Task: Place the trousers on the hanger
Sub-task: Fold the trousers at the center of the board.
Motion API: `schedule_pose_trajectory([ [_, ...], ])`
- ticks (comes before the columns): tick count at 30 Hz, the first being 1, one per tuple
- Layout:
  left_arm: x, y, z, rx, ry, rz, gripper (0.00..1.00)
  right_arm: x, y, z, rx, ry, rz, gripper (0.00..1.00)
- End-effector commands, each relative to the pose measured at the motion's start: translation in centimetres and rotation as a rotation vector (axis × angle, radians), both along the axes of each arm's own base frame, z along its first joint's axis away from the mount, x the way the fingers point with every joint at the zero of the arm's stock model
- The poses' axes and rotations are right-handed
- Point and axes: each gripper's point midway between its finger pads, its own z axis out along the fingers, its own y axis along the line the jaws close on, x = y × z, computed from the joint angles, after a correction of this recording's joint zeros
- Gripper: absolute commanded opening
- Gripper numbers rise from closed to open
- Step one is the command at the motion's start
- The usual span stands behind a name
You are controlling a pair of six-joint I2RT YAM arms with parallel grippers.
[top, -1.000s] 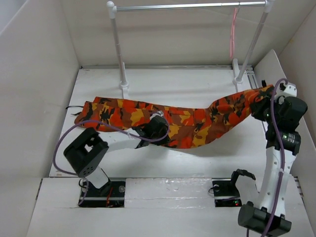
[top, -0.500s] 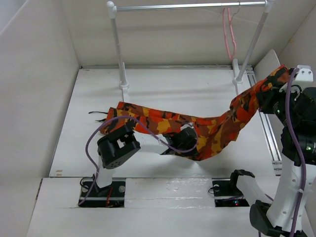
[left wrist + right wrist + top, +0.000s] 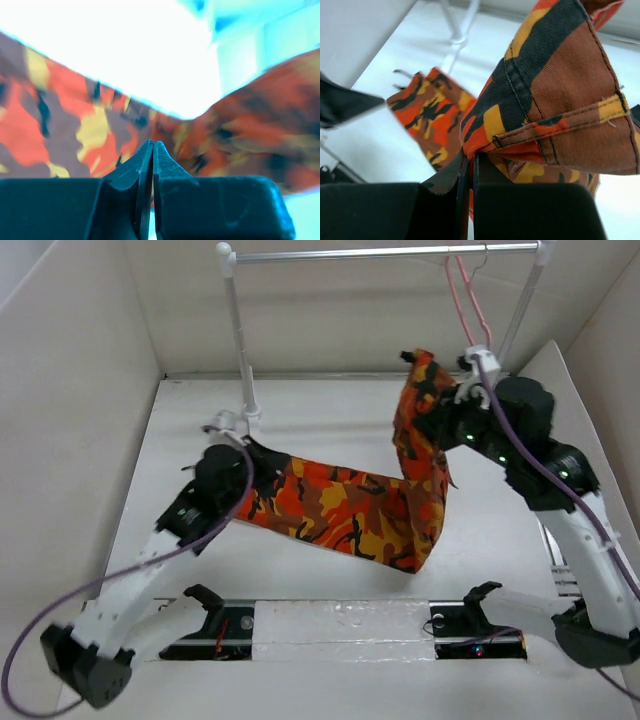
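Note:
The camouflage trousers (image 3: 340, 505) hang from my right gripper, with the rest lying on the white table (image 3: 330, 410). My left gripper (image 3: 252, 453) is shut on nothing, above their left end; in the left wrist view its jaws (image 3: 152, 145) are pressed together with the blurred trousers (image 3: 75, 125) just beyond. My right gripper (image 3: 445, 410) is shut on the other end and holds it up in a peak near the right post. The right wrist view shows a seamed edge of the trousers (image 3: 560, 85) pinched in that gripper (image 3: 470, 156). The pink hanger (image 3: 463, 290) hangs from the rail, just above my right gripper.
A metal rail (image 3: 350, 254) on two white posts (image 3: 240, 340) stands at the back of the table. White walls (image 3: 70, 390) close in the left, right and back sides. Both arm bases (image 3: 470, 625) sit at the near edge.
My right gripper has carried its end of the trousers left and back, up under the hanger. My left arm has swung left and back, now above the trousers' left end. The hanger has swung.

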Motion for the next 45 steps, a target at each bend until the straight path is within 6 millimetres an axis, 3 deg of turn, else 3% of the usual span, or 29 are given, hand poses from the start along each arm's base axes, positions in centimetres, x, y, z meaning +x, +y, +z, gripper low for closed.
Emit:
schedule_pose_trajectory([
  [1, -1.2, 8.3, 1.4, 0.124, -0.041, 0.152, 0.0, 2.4, 5.1, 4.4, 0.116, -0.141, 0.004, 0.0],
  [2, -1.5, 9.8, 1.7, 0.137, -0.037, 0.185, 0.0, 4.1, 7.1, 3.8, 0.103, -0.128, 0.0, 0.0],
  [4, -1.6, 12.3, 4.1, 0.121, -0.087, 0.247, 0.0, 4.2, 11.5, 2.9, 0.1, -0.109, 0.072, 0.0],
  [5, -1.8, 12.8, 4.6, 0.122, -0.088, 0.259, 0.0, 4.8, 13.0, 2.9, 0.102, -0.116, 0.074, 0.0],
  [6, -1.9, 13.2, 5.5, 0.114, -0.103, 0.273, 0.0, 5.4, 16.7, 1.6, 0.081, -0.091, 0.117, 0.0],
  [8, -2.4, 13.9, 8.7, 0.092, -0.159, 0.312, 0.0, 5.9, 21.0, 0.5, 0.075, -0.084, 0.168, 0.0],
  [9, -2.5, 14.8, 10.1, 0.085, -0.187, 0.36, 0.0, 7.1, 24.4, -1.7, 0.046, -0.057, 0.186, 0.0],
  [11, -3.3, 15.7, 13.7, 0.053, -0.254, 0.403, 0.0, 5.6, 30.1, -3.9, 0.046, -0.026, 0.297, 0.0],
  [12, -3.5, 16.5, 14.8, 0.056, -0.278, 0.442, 0.0, 5.9, 33.6, -8.7, 0.0, 0.038, 0.331, 0.0],
  [13, -4.0, 17.0, 16.2, 0.055, -0.299, 0.461, 0.0, 4.3, 36.5, -8.7, 0.019, 0.029, 0.383, 0.2],
  [16, -4.1, 17.5, 17.2, 0.072, -0.311, 0.478, 0.05, 3.5, 41.9, -14.1, -0.009, 0.135, 0.507, 0.65],
  [17, -4.0, 17.3, 16.9, 0.068, -0.302, 0.475, 0.05, 2.2, 41.6, -15.8, -0.062, 0.207, 0.559, 0.67],
  [18, -4.0, 17.4, 16.7, 0.062, -0.296, 0.48, 0.05, 2.6, 41.2, -16.3, -0.078, 0.219, 0.558, 0.68],
  [19, -3.9, 17.3, 15.6, 0.067, -0.274, 0.48, 0.05, 2.2, 40.3, -14.1, -0.071, 0.189, 0.565, 0.67],
  [20, -3.8, 17.2, 15.4, 0.045, -0.274, 0.486, 0.05, 2.3, 39.1, -15.6, -0.104, 0.206, 0.555, 0.67],
  [22, -2.9, 16.5, 12.8, 0.035, -0.241, 0.467, 0.08, 2.6, 36.1, -15.1, -0.095, 0.189, 0.525, 0.65],
  [23, -2.4, 15.9, 11.7, 0.03, -0.227, 0.449, 0.09, 1.3, 33.3, -15.2, -0.069, 0.182, 0.532, 0.64],
  [24, -1.9, 14.8, 10.3, 0.02, -0.201, 0.402, 0.12, 1.8, 31.1, -15.3, -0.047, 0.187, 0.506, 0.62],
  [25, -0.7, 13.9, 6.4, 0.048, -0.121, 0.369, 0.15, 1.5, 29.1, -16.1, -0.045, 0.205, 0.488, 0.5],
  [26, 0.4, 13.1, 5.8, 0.037, -0.128, 0.343, 0.18, 0.8, 26.4, -13.9, -0.006, 0.169, 0.466, 0.4],
  [27, 0.9, 11.9, 4.2, 0.043, -0.098, 0.283, 0.21, 0.5, 23.3, -18.9, -0.068, 0.256, 0.419, 0.24],
  [28, 3.6, 9.6, -2.5, 0.091, 0.051, 0.192, 0.26, -0.5, 17.6, -22.2, -0.122, 0.324, 0.342, 0.0],
  [29, 4.1, 9.4, -1.8, 0.078, 0.018, 0.193, 0.26, -0.5, 17.6, -22.2, -0.122, 0.324, 0.342, 0.0],
  [31, 5.6, 8.7, -4.2, 0.1, 0.07, 0.157, 0.27, -2.3, 13.7, -24.6, -0.145, 0.37, 0.306, 0.0],
  [35, 9.8, 8.1, -10.4, 0.18, 0.212, 0.121, 0.28, -3.2, 8.1, -28.7, -0.165, 0.434, 0.206, 0.3],
  [39, 11.1, 11.7, -15.2, 0.199, 0.334, 0.213, 0.27, -5.2, 6.5, -32.3, -0.187, 0.539, 0.208, 0.34],
  [40, 11.2, 14.2, -16.3, 0.185, 0.376, 0.283, 0.26, -5.8, 6.2, -32.9, -0.206, 0.562, 0.19, 0.36],
  [43, 8.9, 18.3, -18.7, 0.134, 0.463, 0.411, 0.25, -7.4, 4.7, -34.8, -0.239, 0.624, 0.127, 0.46],
  [45, 5.6, 22.8, -21.0, 0.102, 0.54, 0.544, 0.24, -7.5, 3.7, -37.2, -0.204, 0.646, 0.115, 0.47],
])
